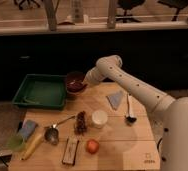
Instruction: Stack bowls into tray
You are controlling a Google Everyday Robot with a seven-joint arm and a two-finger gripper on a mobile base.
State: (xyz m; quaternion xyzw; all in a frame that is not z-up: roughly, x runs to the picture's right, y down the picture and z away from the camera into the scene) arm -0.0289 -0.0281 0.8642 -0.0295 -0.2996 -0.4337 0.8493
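Note:
A dark maroon bowl [75, 81] hangs just off the right end of the green tray [39, 92], a little above the wooden table. Its lower part looks redder; I cannot tell whether a second bowl sits under it, and no separate red-orange bowl shows. My gripper [85, 80] is at the bowl's right rim, at the end of the white arm that reaches in from the right, and holds the bowl. The tray holds only a thin, light, stick-like thing.
A white cup [99, 118], a metal measuring cup [52, 134], a blue sponge block [28, 127], an orange fruit [92, 146], a blue cloth [116, 99] and a black ladle [129, 112] lie on the table [117, 145].

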